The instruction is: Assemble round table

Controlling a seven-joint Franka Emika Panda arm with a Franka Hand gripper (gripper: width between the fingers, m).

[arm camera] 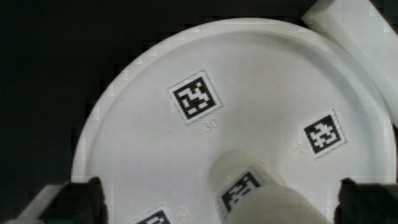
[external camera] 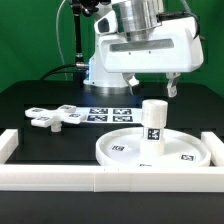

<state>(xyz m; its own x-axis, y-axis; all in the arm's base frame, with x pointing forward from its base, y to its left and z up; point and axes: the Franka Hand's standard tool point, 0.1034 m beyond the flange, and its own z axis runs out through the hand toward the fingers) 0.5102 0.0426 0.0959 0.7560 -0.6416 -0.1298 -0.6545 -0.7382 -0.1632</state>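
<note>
The round disc (external camera: 118, 150) lies flat on the black table with its rim up and tags showing. The short cylindrical post (external camera: 153, 122) stands upright on the disc's middle. The four-armed cross-shaped foot (external camera: 55, 117) lies on the table toward the exterior view's left, apart from the disc. My gripper (external camera: 151, 88) hangs open just above the post and holds nothing. In the wrist view the disc (arm camera: 214, 60) fills most of the picture. There the post (arm camera: 260, 190) shows between the spread dark fingers (arm camera: 68, 205) of my gripper (arm camera: 217, 208), touching neither.
A white straight-walled frame (external camera: 60, 179) runs along the front and both sides of the table. One corner of it shows in the wrist view (arm camera: 356, 25). The marker board (external camera: 108, 113) lies flat behind the disc, near the robot's base (external camera: 105, 72).
</note>
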